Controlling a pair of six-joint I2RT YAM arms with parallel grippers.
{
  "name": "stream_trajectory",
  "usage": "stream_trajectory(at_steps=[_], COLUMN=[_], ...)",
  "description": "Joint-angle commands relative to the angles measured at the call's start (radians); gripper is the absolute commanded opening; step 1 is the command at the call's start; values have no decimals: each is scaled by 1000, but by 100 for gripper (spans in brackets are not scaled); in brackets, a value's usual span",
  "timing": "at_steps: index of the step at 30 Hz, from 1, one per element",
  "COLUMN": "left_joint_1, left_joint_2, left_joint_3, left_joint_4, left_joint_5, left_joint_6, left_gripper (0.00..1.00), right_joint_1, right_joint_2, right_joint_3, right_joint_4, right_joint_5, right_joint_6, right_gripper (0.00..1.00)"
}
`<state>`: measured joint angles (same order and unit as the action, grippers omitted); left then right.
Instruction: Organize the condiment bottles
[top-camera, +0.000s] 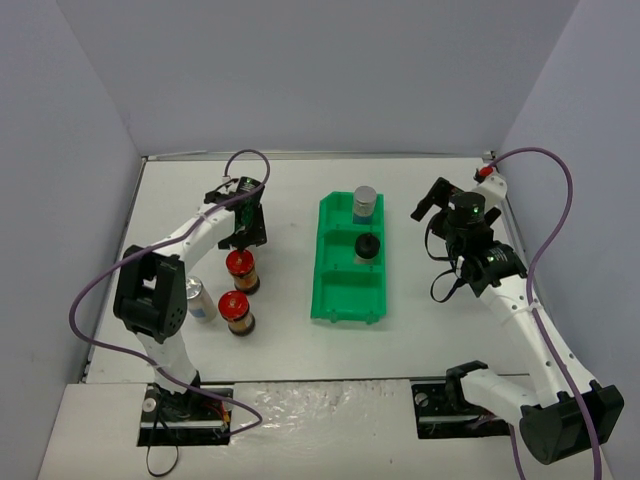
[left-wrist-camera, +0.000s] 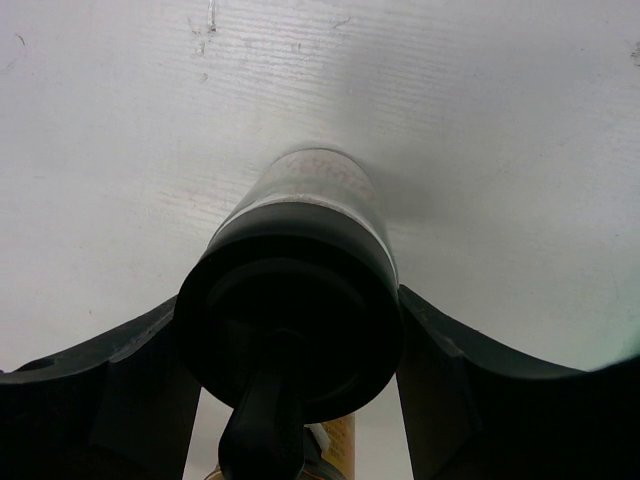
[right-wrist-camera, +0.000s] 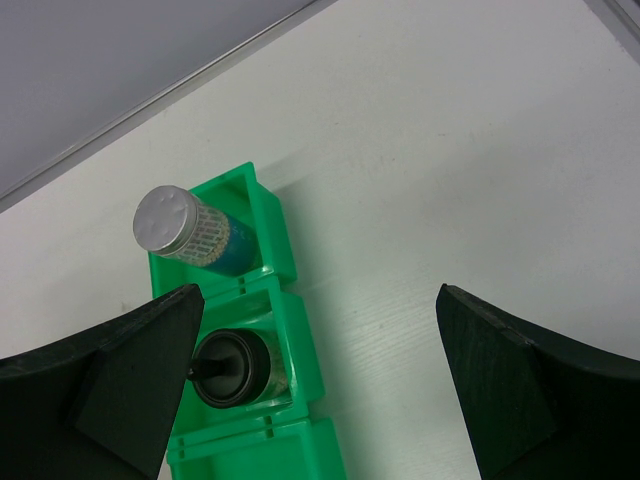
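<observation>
Centrally on the table (top-camera: 290, 190) lies the green bin (top-camera: 350, 296), its three compartments running far to near. The far compartment holds a silver jar (top-camera: 365, 203), upright. The middle one holds a black jar (top-camera: 368, 247), also upright.

Left of the bin, the left gripper (left-wrist-camera: 290, 335) is set wide around the other black jar (left-wrist-camera: 312, 210), a finger pressed to each side of its cap. Whether its base touches the table I cannot tell. Just near of that gripper stands one red jar (top-camera: 241, 268), and nearer still a second red jar (top-camera: 237, 312). The other silver jar (top-camera: 201, 299) stands just left of that one, partly hidden by the left arm (top-camera: 150, 290).

Right of the bin and well apart from it, the right gripper (right-wrist-camera: 320, 300) hangs with its fingers spread wide, holding nothing.
</observation>
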<state>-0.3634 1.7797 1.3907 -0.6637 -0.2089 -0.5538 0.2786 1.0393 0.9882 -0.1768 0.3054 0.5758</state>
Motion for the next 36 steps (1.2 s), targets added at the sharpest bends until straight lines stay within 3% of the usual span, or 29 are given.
stream_trajectory(at_steps=[1,8,17,24,36], left_joint_1=[-10,-63,-219,-333,-403], left_joint_2=[-107,-107,-47,-17,75], left_joint_3=[118,243,388,430,454], left_joint_4=[71,69,15,6,27], left_joint_5=[-31,-44,-17,53,163], left_joint_6=[90,193,319,351,354], left_gripper=[0,0,0,0,0], right_joint_1=[4,4,4,4,4], right_joint_2=[8,9,8,4,-11], right_joint_3=[18,15,15,10,9], right_joint_4=[61,62,64,65,65], right_joint_5=[6,5,6,6,20], right_joint_6=[9,13,17,21,9], right_gripper=[100,100,100,100,100])
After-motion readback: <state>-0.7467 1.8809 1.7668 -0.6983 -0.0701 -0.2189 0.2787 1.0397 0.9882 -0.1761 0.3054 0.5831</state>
